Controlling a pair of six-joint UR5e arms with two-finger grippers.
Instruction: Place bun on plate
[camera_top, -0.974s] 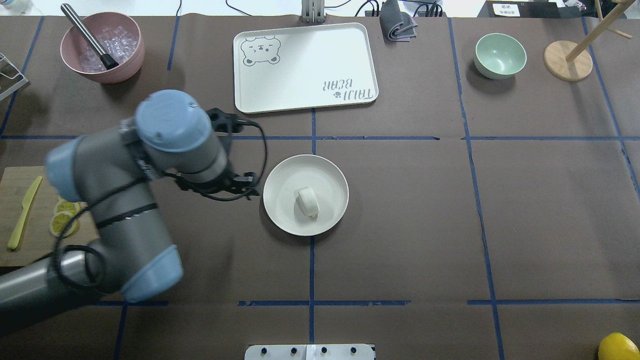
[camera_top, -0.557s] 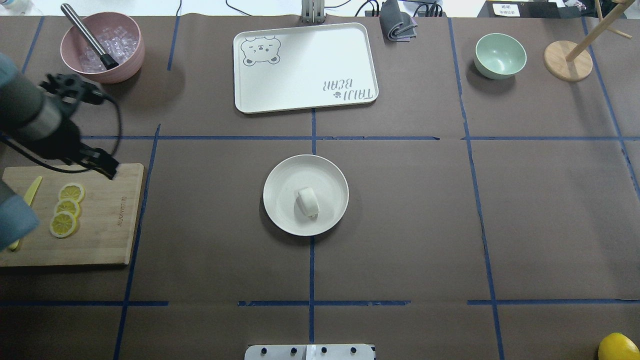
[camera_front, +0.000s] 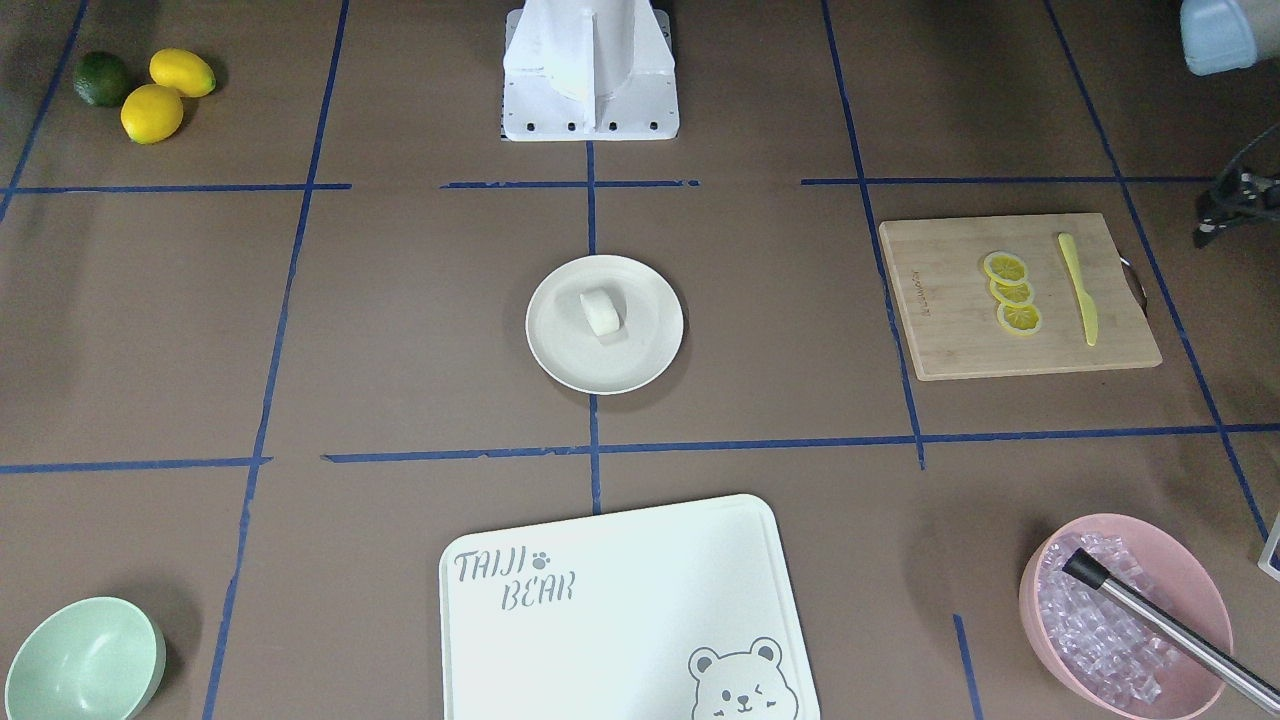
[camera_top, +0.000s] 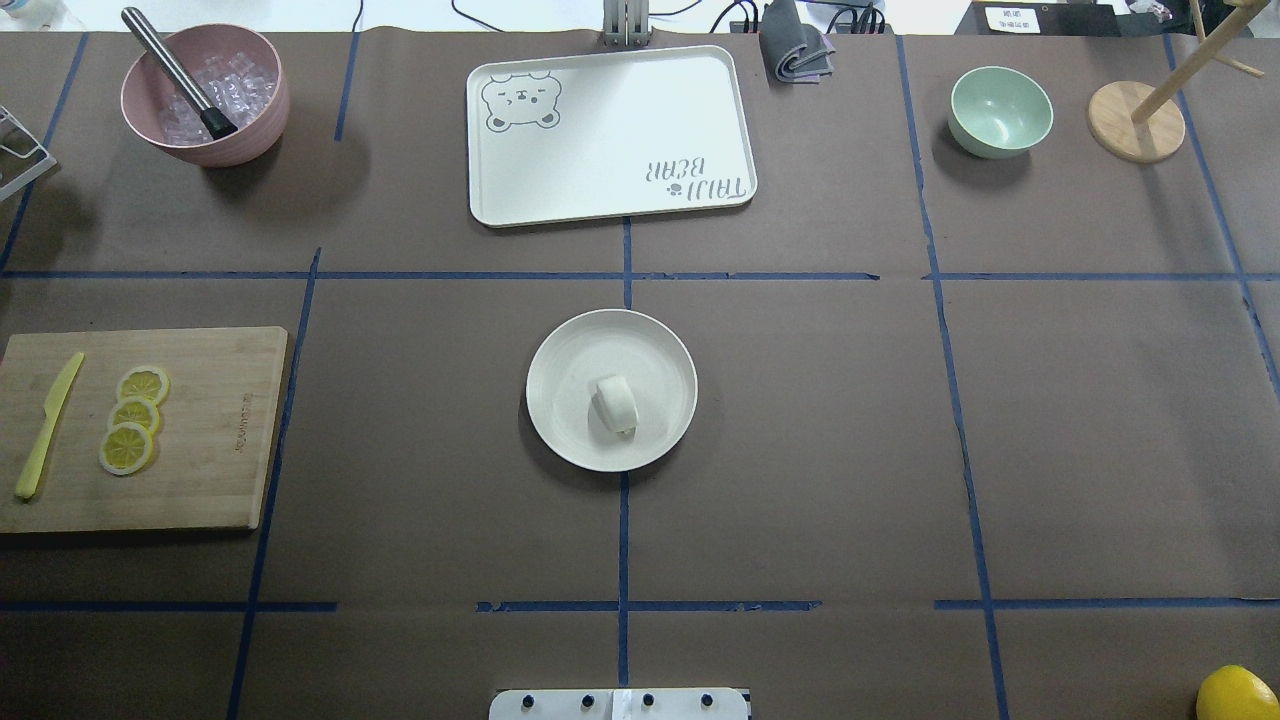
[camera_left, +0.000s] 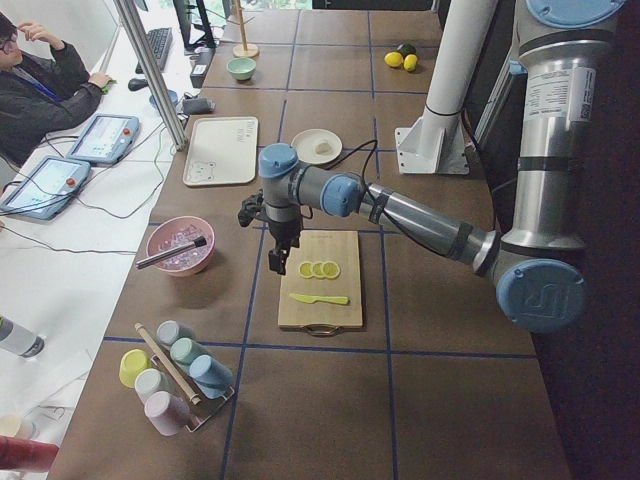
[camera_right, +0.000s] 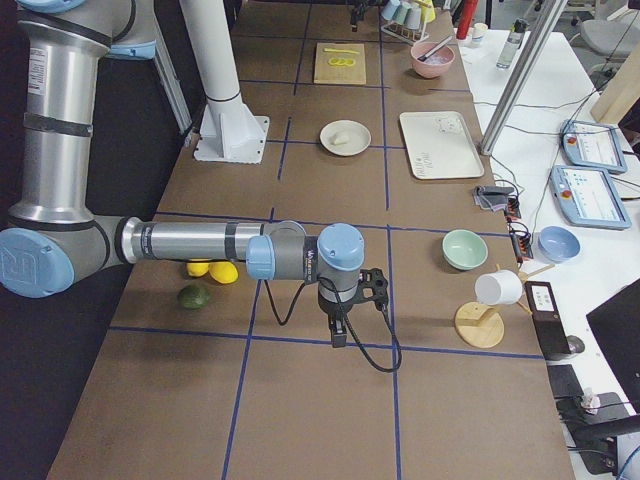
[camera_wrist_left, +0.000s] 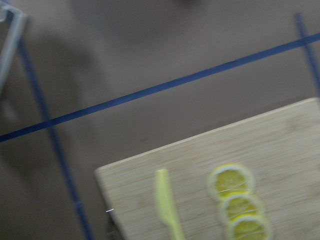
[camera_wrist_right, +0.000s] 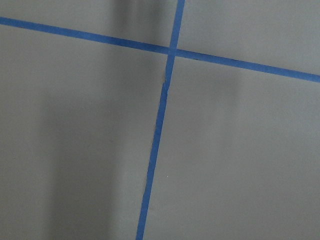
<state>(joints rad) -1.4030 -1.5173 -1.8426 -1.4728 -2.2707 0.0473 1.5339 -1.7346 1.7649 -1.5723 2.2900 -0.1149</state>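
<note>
The bun (camera_top: 616, 404) lies near the middle of the plate (camera_top: 580, 350), so the placing looks done. The step in hand, I judge, is getting the left arm (camera_left: 400, 215) clear. The left gripper (camera_left: 281, 258) hangs by the corner of the board (camera_top: 200, 430), well away from the pink bowl (camera_top: 250, 145). It should rise before swinging, so it clips neither rod (camera_top: 175, 70) nor lemon slices (camera_top: 133, 418). I cannot tell how its jaws stand, nor those of the right gripper (camera_right: 337, 338), well apart from the plate.

The tray (camera_top: 610, 135) shows its bear print. The pink bowl holds ice (camera_top: 235, 85) and the leaning rod. The plate holds the bun alone. The green bowl (camera_top: 1000, 110) stands far off.
</note>
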